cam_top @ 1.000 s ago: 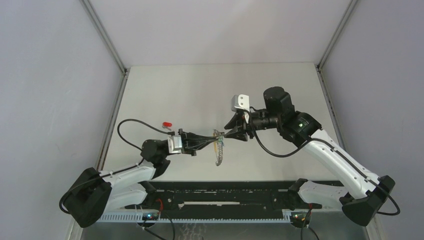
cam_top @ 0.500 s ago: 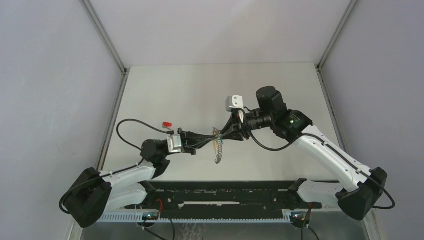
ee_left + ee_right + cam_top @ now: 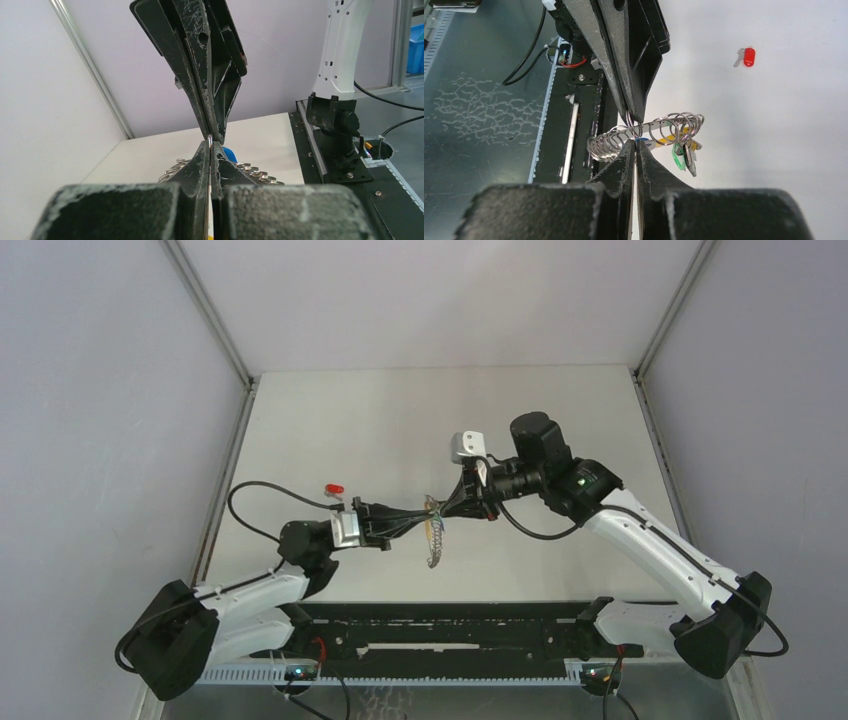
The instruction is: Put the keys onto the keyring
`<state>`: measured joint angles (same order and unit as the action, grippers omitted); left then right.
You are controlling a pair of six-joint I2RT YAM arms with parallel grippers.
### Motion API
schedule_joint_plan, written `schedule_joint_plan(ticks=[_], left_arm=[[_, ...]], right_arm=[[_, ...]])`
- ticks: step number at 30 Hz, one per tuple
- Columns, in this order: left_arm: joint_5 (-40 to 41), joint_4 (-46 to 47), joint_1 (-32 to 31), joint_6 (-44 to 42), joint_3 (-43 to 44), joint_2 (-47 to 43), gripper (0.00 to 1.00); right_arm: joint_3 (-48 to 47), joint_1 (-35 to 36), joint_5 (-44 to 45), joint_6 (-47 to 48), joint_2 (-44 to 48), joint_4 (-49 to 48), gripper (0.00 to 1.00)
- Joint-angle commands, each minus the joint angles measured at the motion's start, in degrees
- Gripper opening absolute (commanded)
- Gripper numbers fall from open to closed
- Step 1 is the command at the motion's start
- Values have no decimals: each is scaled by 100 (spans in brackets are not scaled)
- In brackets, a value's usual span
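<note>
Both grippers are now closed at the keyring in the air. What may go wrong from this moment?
1. The left gripper and right gripper pinch the thin keyring tip to tip above the table; any pull apart may make it slip and fall.
2. The red key lies apart on the table; fetching it leaves only one thin grip.
</note>
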<state>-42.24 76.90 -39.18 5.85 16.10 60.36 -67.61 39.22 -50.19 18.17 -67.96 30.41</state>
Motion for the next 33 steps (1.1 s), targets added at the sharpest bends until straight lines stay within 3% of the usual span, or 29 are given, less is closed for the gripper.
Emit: schedule_joint_plan(ticks=[1, 12, 17, 27, 33], left_arm=[[35, 433, 33, -107, 313, -336, 0], [-143, 435, -7, -82, 383, -465, 0], [-144, 471, -116, -95, 428, -336, 0], [74, 569, -134, -132, 227, -272, 0], [-44, 570, -134, -26, 300, -163, 0]], right_arm=[[-7, -81, -246, 31, -47, 30, 0], [-6, -54, -518, -378, -327, -219, 0], [-11, 168, -67, -500, -311, -541, 0], [17, 204, 637, 549, 514, 235, 25], [353, 360, 614, 1033, 910, -269, 31]])
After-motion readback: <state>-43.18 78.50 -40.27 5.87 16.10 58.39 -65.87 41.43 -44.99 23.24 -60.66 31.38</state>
